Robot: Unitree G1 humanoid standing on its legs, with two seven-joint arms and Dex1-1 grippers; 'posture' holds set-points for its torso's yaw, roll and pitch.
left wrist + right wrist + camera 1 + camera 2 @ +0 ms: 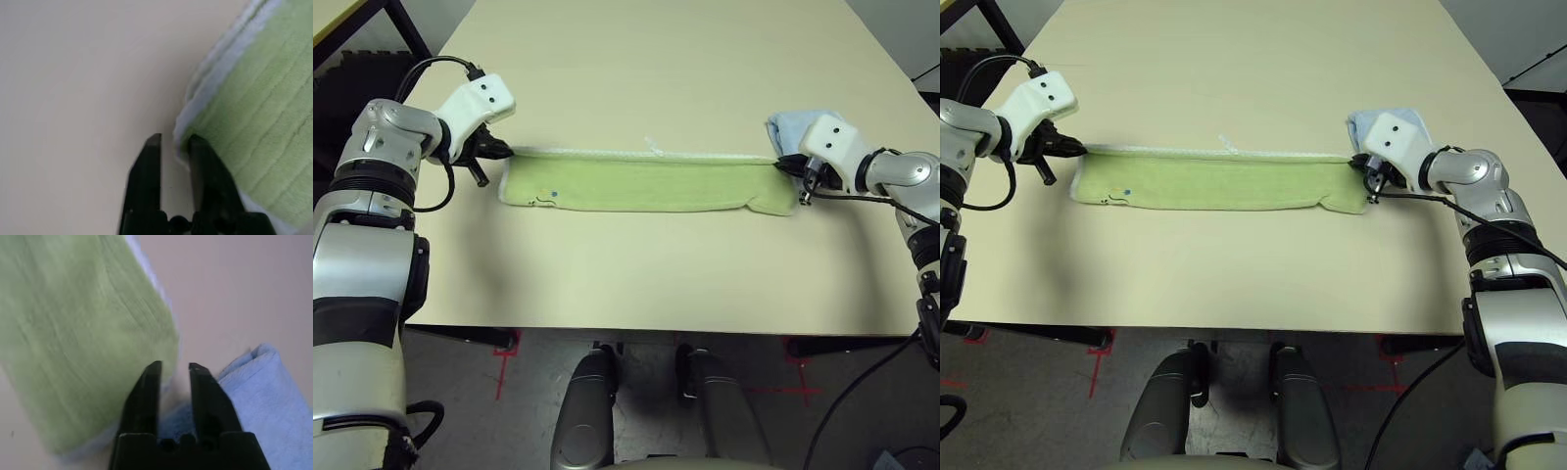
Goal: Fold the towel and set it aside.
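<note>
The light green towel [646, 184] lies flat on the table as a long narrow strip running left to right. Its white stitched edge is on the far side, and a small dark motif [554, 195] shows near its left end. My left gripper [501, 150] is at the strip's far left corner. Its fingers [154, 147] stand slightly apart, with the white corner edge [182, 142] just beside one finger. My right gripper [788, 164] sits at the far right corner. It is open too, its tips [174, 367] just off the green cloth's end.
A folded light blue cloth [793, 125] lies right behind my right gripper, touching the towel's right end. The beige table [636, 274] has bare room in front of and behind the strip. The table's front edge runs close below.
</note>
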